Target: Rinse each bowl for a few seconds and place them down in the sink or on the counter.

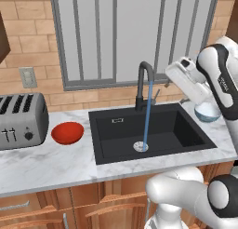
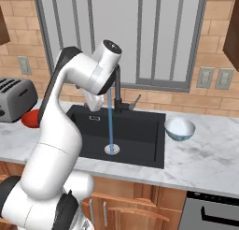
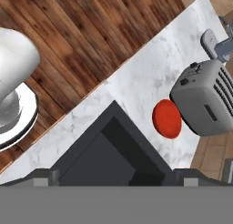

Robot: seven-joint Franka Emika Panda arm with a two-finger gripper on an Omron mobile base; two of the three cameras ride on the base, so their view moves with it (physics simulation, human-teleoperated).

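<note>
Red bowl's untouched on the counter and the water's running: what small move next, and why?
Probably swing the open, empty pincer toward the red bowl. The hand view shows it high over the sink edge, with the bowl beside the toaster. The faucet already runs.

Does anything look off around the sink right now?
The faucet runs a stream into the empty sink with no bowl under it; the red bowl and the pale bowl sit on the counter.
</note>
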